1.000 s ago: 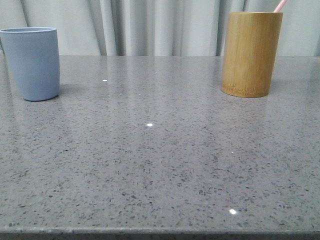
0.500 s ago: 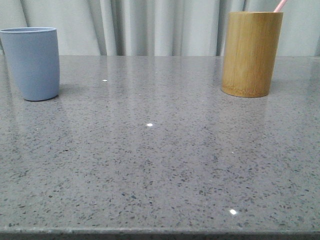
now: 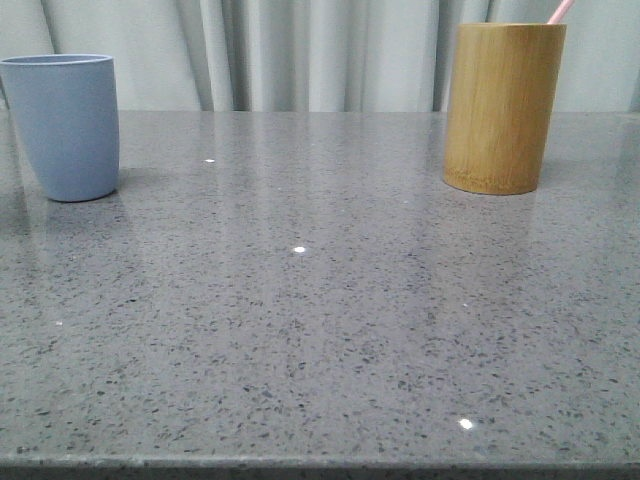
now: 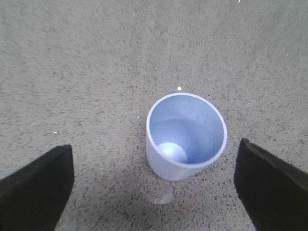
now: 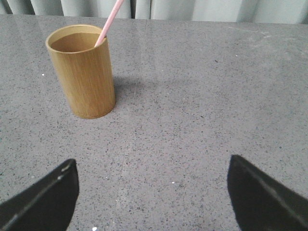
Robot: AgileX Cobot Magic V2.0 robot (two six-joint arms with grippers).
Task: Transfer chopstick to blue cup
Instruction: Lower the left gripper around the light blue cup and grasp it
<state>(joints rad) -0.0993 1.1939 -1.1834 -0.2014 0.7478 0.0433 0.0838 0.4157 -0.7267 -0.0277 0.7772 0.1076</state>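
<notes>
The blue cup (image 3: 65, 125) stands at the table's far left, upright and empty. In the left wrist view the blue cup (image 4: 185, 139) sits below my open left gripper (image 4: 155, 178), between its two black fingers (image 4: 36, 190) and apart from both. A pale pink chopstick (image 3: 561, 10) pokes out of the tan bamboo holder (image 3: 502, 108) at the far right. In the right wrist view the chopstick (image 5: 109, 21) leans in the bamboo holder (image 5: 84, 72), ahead of and to one side of my open, empty right gripper (image 5: 152, 178). Neither gripper shows in the front view.
The grey speckled table (image 3: 320, 300) stretches between the cup and the holder, with its front edge at the bottom of the front view. Pale curtains (image 3: 300, 50) hang behind the table's far edge.
The cup, the holder and the chopstick have not moved. A faint shadow has deepened on the table just left of the blue cup.
</notes>
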